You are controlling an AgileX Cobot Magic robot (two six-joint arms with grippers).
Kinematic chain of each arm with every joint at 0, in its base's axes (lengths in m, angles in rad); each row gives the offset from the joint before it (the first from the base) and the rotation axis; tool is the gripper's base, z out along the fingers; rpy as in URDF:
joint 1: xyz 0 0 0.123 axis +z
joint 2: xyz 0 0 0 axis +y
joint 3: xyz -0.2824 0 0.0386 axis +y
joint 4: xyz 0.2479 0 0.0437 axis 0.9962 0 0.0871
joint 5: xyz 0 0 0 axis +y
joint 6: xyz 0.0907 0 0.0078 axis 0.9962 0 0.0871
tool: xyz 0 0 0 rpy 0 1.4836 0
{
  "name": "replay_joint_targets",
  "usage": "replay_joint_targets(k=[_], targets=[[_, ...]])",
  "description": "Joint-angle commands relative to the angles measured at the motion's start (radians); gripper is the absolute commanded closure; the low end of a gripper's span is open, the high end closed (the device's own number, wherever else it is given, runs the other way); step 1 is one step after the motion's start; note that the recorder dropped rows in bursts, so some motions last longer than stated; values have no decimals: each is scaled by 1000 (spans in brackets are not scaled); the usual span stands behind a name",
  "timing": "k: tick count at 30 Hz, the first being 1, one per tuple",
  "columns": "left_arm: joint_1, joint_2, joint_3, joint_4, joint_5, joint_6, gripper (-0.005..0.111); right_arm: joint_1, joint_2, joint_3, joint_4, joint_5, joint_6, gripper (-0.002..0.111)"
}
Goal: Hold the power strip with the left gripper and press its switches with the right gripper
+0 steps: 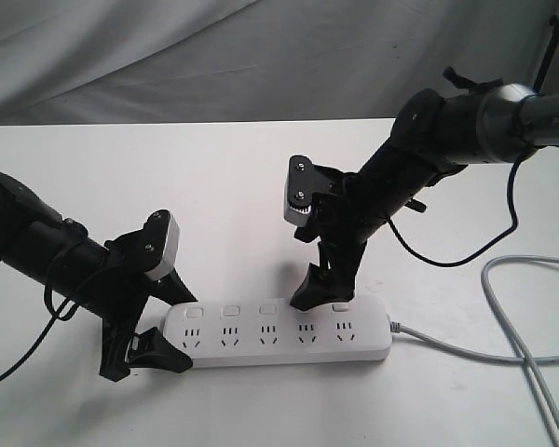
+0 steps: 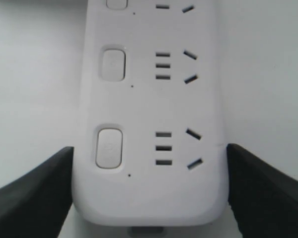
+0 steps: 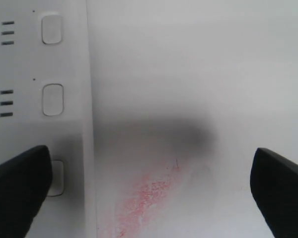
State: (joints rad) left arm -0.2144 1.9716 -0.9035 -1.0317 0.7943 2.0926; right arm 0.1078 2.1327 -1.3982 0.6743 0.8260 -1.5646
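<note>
The white power strip lies flat near the table's front, its grey cord leaving at the right end. My left gripper straddles the strip's left end. In the left wrist view its black fingers press both long sides of the power strip, beside the end switch. My right gripper hangs open over the back edge near the cord end. In the right wrist view the right gripper spans wide; one of its fingers partly covers a switch, and two more switches show beyond.
The grey cord loops over the table at the right. A faint red stain marks the tabletop beside the strip. A grey cloth backdrop hangs behind the table's far edge.
</note>
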Motion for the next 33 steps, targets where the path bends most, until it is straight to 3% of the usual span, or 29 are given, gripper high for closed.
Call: replay_joint_targets(k=[1, 12, 21, 33], targets=[[-6, -3, 5, -6, -40, 2, 107, 0, 24, 6, -42, -35, -44, 3], [-6, -3, 5, -6, -40, 2, 107, 14, 27, 69, -19, -159, -118, 3], [-6, -3, 5, -6, -40, 2, 107, 10, -86, 69, 79, -35, -82, 3], [-6, -3, 5, -6, -40, 2, 107, 10, -186, 69, 109, -6, 16, 3]])
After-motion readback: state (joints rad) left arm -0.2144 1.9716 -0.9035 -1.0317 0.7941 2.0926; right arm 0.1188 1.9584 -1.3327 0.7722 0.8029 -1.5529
